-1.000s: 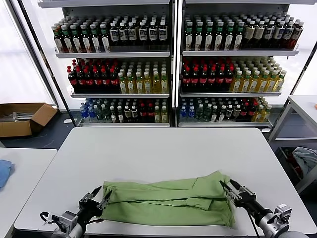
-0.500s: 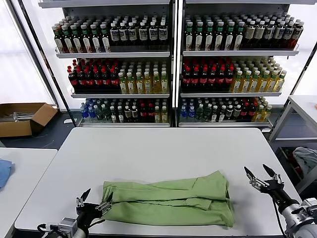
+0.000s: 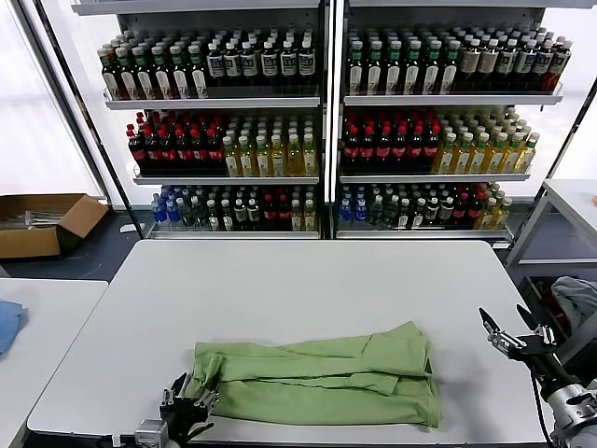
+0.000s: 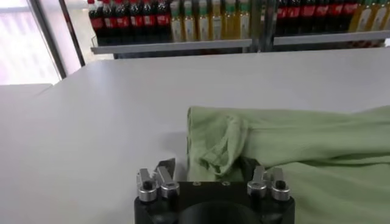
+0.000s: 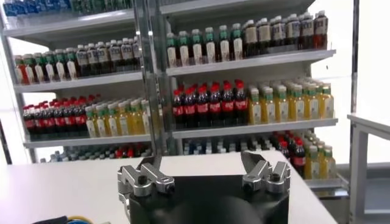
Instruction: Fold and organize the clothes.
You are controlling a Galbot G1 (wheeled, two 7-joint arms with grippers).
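Observation:
The light green polo shirt (image 3: pixel 317 373) lies folded into a long band across the near part of the white table (image 3: pixel 308 280); its collar, buttons and print are hidden. My left gripper (image 3: pixel 189 402) is open and empty at the shirt's left end, low at the table's front edge. In the left wrist view the shirt's bunched end (image 4: pixel 225 140) lies just ahead of the gripper (image 4: pixel 210 173). My right gripper (image 3: pixel 508 329) is open and empty, above the table near its right edge, well clear of the shirt. The right wrist view shows it (image 5: pixel 201 170) facing the shelves.
Shelves of bottles (image 3: pixel 326 121) stand behind the table. A cardboard box (image 3: pixel 42 222) sits on the floor at the left. A blue cloth (image 3: pixel 7 322) lies on a side table at the left; a grey-blue cloth (image 3: pixel 576 301) is at the right.
Both grippers have let go of the shirt's ends. The right gripper moved away to the right, still over the table. The left gripper dropped low toward the front edge. The shirt lies still.

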